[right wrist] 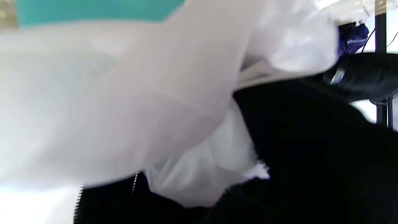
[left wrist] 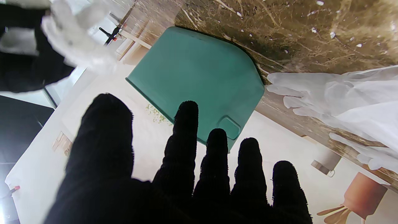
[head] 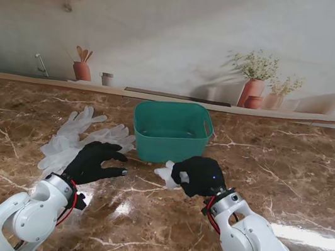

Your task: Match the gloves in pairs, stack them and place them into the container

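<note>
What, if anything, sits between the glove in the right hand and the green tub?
Nothing visible does. The right hand holds a bunched glove just short of the green tub; only the tub's near wall lies ahead, and its top is open.

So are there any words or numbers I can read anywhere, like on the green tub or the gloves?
No text can be read.
Green tub: no label shows.
White gloves: plain.
Dark blue thing in the right wrist view: pale letters, too blurred to read.
</note>
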